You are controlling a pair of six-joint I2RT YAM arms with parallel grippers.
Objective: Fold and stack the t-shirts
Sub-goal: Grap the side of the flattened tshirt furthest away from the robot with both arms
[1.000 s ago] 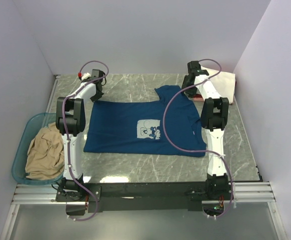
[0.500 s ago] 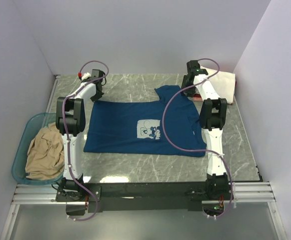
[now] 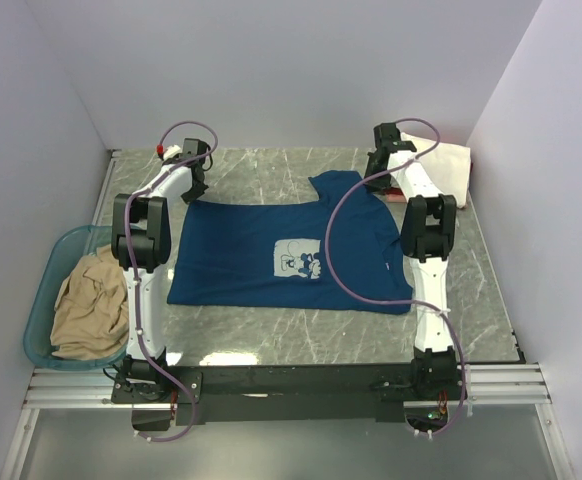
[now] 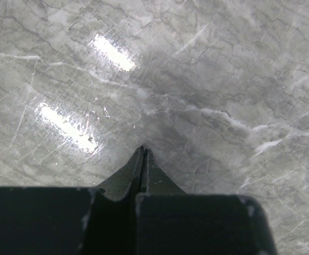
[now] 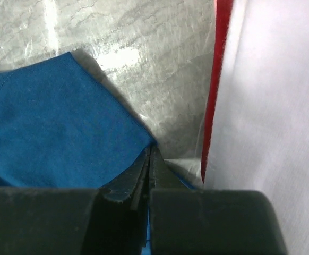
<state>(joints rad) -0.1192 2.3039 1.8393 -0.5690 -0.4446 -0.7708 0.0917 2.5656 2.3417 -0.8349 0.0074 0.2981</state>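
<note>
Top and wrist views. A navy blue cloth t-shirt with a pale square print (image 3: 241,250) lies flat on the grey marble-patterned table (image 3: 271,170); its long axis runs left to right, with the hem toward the left arm and the shoulders toward the right arm. The right gripper (image 5: 149,150) is at the far sleeve; its jaws are pressed together on the sleeve corner, apparently pinching the cloth. The left gripper (image 4: 143,153) has its jaws closed on nothing; its wrist view shows only bare stone. In the top view it sits just beyond the far hem corner, so the cloth lies toward the arm bases from its tips; it is the nearer arm to that corner. Folded cream and red tees (image 3: 451,162) lie in the far right corner; a tan tee (image 3: 86,305) fills the translucent teal plastic tub (image 3: 41,295).
</note>
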